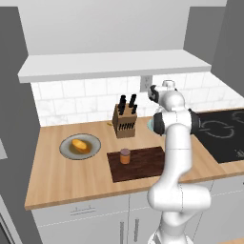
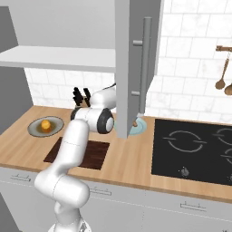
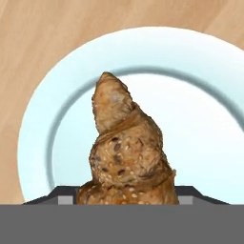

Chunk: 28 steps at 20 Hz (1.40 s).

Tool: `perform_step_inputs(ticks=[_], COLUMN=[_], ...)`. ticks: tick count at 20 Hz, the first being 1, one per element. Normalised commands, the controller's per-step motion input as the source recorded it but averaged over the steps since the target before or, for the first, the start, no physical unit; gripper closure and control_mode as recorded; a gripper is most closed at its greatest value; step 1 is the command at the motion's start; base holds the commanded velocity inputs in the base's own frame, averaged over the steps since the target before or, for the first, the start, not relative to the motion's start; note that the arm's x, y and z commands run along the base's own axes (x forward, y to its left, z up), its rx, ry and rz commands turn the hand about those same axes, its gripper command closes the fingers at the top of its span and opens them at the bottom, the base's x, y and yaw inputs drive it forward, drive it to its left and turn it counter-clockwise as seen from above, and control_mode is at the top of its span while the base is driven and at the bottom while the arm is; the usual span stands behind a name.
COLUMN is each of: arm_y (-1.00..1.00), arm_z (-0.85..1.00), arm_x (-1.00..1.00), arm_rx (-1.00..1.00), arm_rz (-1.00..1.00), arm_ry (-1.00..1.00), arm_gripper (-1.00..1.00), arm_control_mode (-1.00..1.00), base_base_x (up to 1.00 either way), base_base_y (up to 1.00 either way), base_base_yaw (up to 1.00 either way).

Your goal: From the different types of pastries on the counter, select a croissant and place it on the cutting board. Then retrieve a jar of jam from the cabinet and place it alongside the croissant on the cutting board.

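The croissant (image 3: pixel 126 147), brown, ridged and seeded, lies on a light blue plate (image 3: pixel 200 95) on the counter (image 3: pixel 38 38). My gripper (image 3: pixel 127 195) is shut on its near end, a dark fingertip pressed against each side. In the left base view the arm reaches down behind its own elbow to that plate (image 1: pixel 151 125), right of the knife block. The dark cutting board (image 1: pixel 143 164) lies at the counter's front, with the jar of jam (image 1: pixel 125 156) standing upright on its left part. The rounder bun (image 1: pixel 80 145) rests on a grey plate. The white cabinet shelf (image 1: pixel 114 64) runs above.
A knife block (image 1: pixel 125 121) stands close left of the blue plate. A black cooktop (image 2: pixel 195 149) lies to the right. A tall grey panel with a bar handle (image 2: pixel 136 54) hangs over the plate in the right base view. Utensils (image 2: pixel 222 77) hang on the tiled wall.
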Motion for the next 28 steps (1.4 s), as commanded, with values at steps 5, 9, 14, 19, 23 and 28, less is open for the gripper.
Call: perform_step_inputs(ticks=[5, 9, 14, 19, 23, 28], arm_y=[0.03, 0.12, 0.21, 0.22, 0.28, 0.36], arm_z=[0.08, 0.13, 0.23, 0.02, 0.00, 0.00], arm_x=[-0.16, -0.41, -0.54, -0.63, -0.58, -0.53], arm_rx=[0.03, 0.01, 0.00, -0.01, -0.06, -0.06], arm_rz=[0.08, 0.14, 0.15, 0.04, 0.00, 0.00], arm_ry=[0.00, 0.00, -0.01, -0.13, -0.20, -0.20], arm_gripper=[1.00, 1.00, 1.00, 1.00, 1.00, 1.00], arm_control_mode=[-1.00, -1.00, -1.00, -1.00, -1.00, -1.00], base_base_x=[0.00, 0.00, 0.00, 0.00, 0.00, 0.00], base_base_y=[0.00, 0.00, 0.00, 0.00, 0.00, 0.00], base_base_yaw=[0.00, 0.00, 0.00, 0.00, 0.00, 0.00])
